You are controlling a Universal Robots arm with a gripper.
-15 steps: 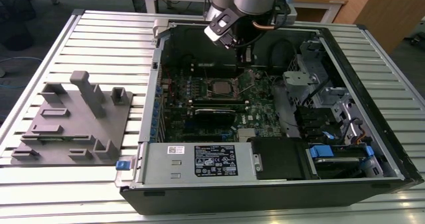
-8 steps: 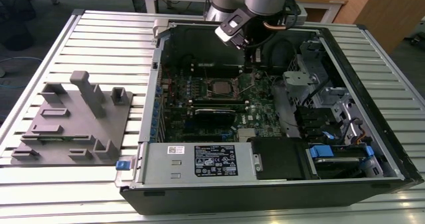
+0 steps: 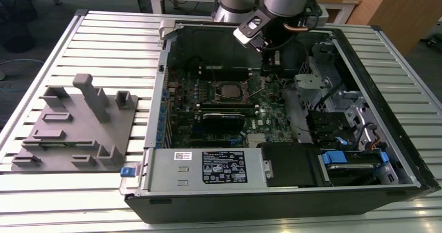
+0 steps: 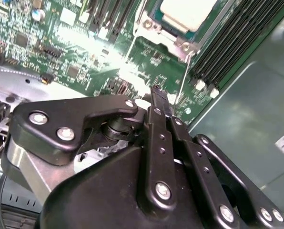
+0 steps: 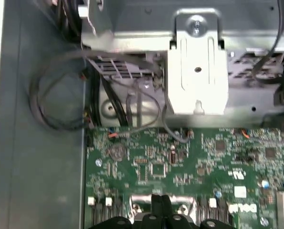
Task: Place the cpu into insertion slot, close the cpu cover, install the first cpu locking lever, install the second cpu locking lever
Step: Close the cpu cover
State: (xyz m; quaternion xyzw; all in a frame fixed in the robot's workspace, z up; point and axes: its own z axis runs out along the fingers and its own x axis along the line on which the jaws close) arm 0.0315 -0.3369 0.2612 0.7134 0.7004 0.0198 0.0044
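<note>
The cpu [image 3: 226,89] [image 4: 187,12], a silver-topped square chip, sits in the insertion slot [image 4: 167,32] on the green motherboard. The cpu cover [image 4: 149,26], a silver frame, lies around it. Two thin wire locking levers [image 4: 185,71] [image 4: 131,47] run out from the socket's corners; one [image 3: 256,91] slants beside the socket in the exterior view. My gripper [image 4: 156,90] [image 5: 158,202] hovers over the board a short way from the socket. Its black fingers are shut with nothing between them. The tip is close to one lever's free end and apart from it.
The open computer case [image 3: 155,108] lies on a slatted metal table [image 3: 103,41]. A grey fixture block [image 3: 76,124] stands at the exterior view's left. Black memory slots [image 4: 228,43] flank the socket. A metal bracket [image 5: 197,71] and loose cables [image 5: 61,95] sit beyond the board.
</note>
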